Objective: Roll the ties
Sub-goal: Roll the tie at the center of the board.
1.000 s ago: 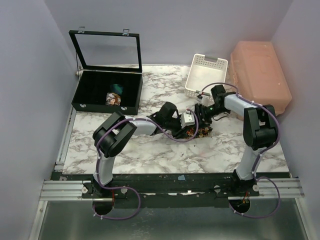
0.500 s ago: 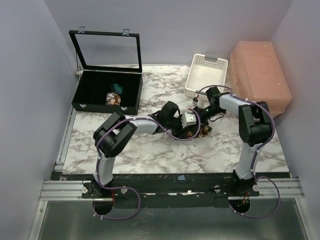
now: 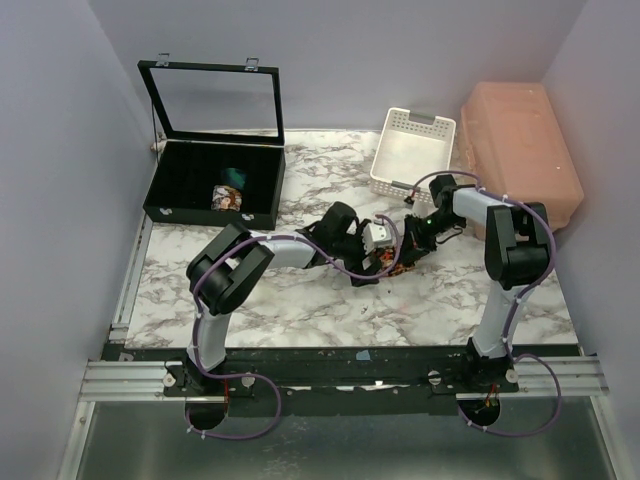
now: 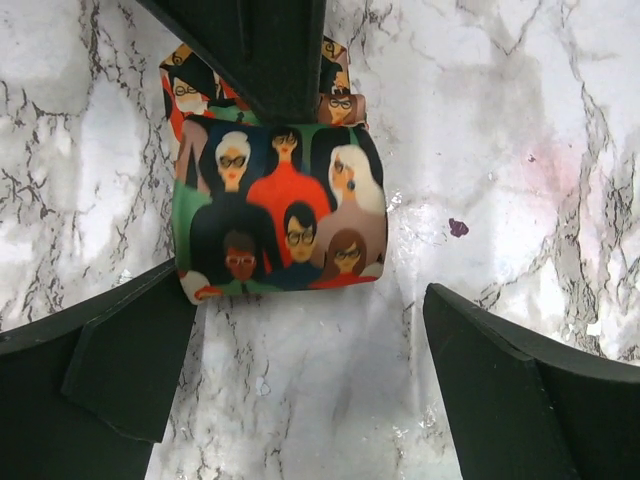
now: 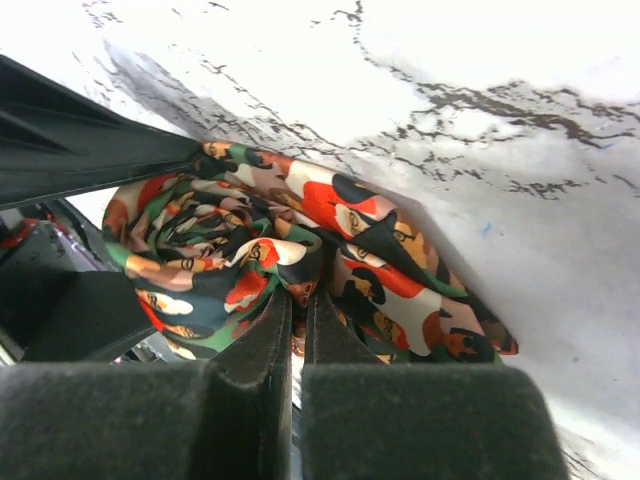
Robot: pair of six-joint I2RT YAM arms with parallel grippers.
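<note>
Far left: black open-lid display case [image 3: 213,190] on white marble-pattern table [image 3: 300,300], with a teal rolled tie [image 3: 236,176] and a printed rolled tie [image 3: 227,198] in its compartments. Centre: left gripper [image 4: 310,300], claw wide, multicolour face-print fabric tie roll [image 4: 280,215] just ahead of its fingertips, lying on the table. Right gripper [image 5: 297,305] comes from the opposite side, claw pinched narrow on that roll's fabric. Right: white slotted plastic basket [image 3: 412,150], then pink plastic lidded bin [image 3: 520,160], both apart from the roll.
</note>
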